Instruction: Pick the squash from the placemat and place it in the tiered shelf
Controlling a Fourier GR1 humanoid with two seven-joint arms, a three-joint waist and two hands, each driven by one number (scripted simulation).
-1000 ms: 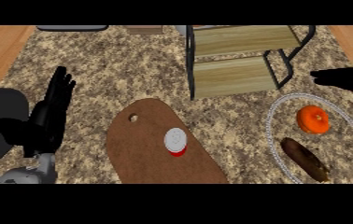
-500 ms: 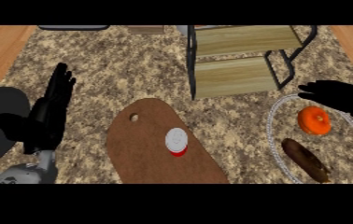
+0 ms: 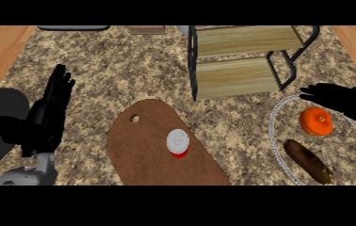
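Over granite counter (image 3: pixel 125 74), right hand (image 3: pixel 332 96) hovers open beside squash (image 3: pixel 317 120).

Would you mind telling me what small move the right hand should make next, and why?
Probably lower the right hand slightly onto the orange squash and curl around it. The hand hovers open just above and behind the squash on the placemat, nothing is held yet, and the tiered shelf stands close by.

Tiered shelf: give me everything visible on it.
The tiered shelf stands at the back right of the speckled counter. It has a thin black frame with angled legs and two light wood-look tiers, the upper set further back than the lower. Both tiers are bare. Nothing touches it; the right hand hovers off its front right corner, above the placemat.
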